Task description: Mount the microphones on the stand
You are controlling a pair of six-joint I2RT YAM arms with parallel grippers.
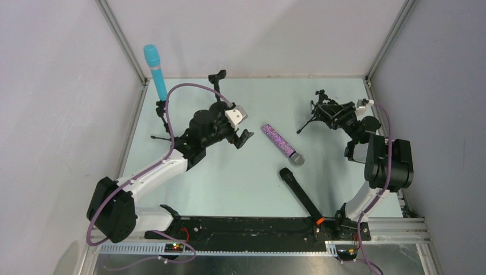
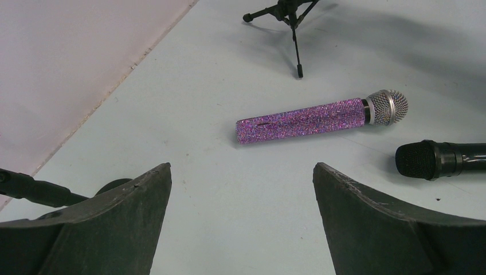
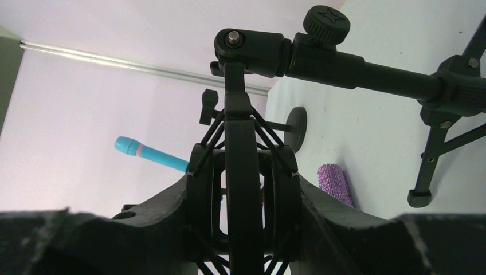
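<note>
The purple glittery microphone (image 1: 280,143) (image 2: 301,120) lies mid-table, silver grille toward me. Near it lies the black microphone (image 1: 300,193), with its orange ring (image 1: 319,220) near the front rail; its head (image 2: 424,160) shows in the left wrist view. The light blue microphone (image 1: 153,67) (image 3: 150,154) stands upright in a stand at the back left. My left gripper (image 1: 241,137) (image 2: 240,192) hangs open over bare table, left of the purple one. My right gripper (image 1: 331,113) (image 3: 243,183) is shut on the black ring holder (image 3: 243,172) of the tripod stand (image 1: 312,117).
A third stand with an empty clip (image 1: 218,77) rises at the back middle; its round base (image 3: 296,121) shows in the right wrist view. The tripod's legs (image 2: 292,26) spread toward the purple microphone. Aluminium posts and walls close in the table on three sides.
</note>
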